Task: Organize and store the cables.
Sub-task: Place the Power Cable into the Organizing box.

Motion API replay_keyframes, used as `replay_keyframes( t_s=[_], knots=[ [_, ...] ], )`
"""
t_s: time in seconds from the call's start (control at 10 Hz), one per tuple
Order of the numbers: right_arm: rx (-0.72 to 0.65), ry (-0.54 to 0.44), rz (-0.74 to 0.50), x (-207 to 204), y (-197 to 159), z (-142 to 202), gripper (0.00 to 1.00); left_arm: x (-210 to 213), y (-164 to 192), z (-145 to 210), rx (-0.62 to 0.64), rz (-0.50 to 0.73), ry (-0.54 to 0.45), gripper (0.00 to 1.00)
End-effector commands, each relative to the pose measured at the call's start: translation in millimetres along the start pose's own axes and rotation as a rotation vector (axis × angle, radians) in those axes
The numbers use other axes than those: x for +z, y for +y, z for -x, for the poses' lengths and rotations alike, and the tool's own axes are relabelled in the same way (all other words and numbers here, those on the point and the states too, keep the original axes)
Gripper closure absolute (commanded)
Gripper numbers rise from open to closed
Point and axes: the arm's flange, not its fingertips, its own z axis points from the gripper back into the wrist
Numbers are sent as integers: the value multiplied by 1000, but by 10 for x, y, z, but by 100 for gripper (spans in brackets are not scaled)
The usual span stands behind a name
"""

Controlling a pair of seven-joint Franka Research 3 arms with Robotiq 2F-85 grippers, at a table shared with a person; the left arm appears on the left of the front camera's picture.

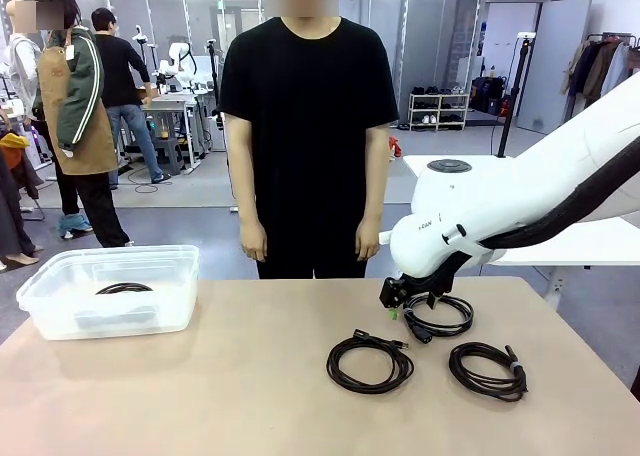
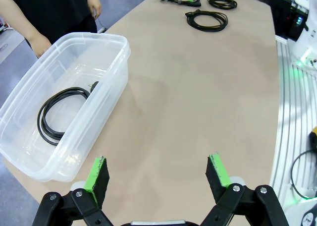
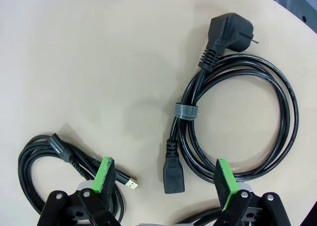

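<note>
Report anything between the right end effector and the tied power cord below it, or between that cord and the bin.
Nothing visible. The open right end effector hangs straight over the black coiled power cord with a grey tie. Bare tan tabletop runs from it to the lidless clear plastic bin.

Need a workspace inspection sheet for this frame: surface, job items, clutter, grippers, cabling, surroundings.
surface: tan table, bare between bin and coils.
job's things: one coiled cable in the clear bin; on the table the middle coil, right coil and tied power cord.
clutter: nothing seen.
grippers: left gripper open over bare table beside the bin; right gripper open over the tied power cord.
cables: black hose runs along the right arm.
surroundings: person at the far edge, hands down; other people farther off.
</note>
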Motion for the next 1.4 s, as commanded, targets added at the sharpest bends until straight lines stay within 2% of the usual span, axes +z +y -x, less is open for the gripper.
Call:
replay_keyframes(
  t_s=[0.0,0.2,0.6,1.3],
  knots=[
    [-38,18,4,-14,52,-98,0,0,7,2,-2,-3,-21,0],
    [-49,24,-14,-90,14,-120,0,0,7,2,-2,-3,-21,0],
    [-5,-26,-13,-231,-35,-170,0,0,7,2,-2,-3,-21,0],
    [-27,12,-28,-453,-101,-395,0,0,7,2,-2,-3,-21,0]
  ],
)
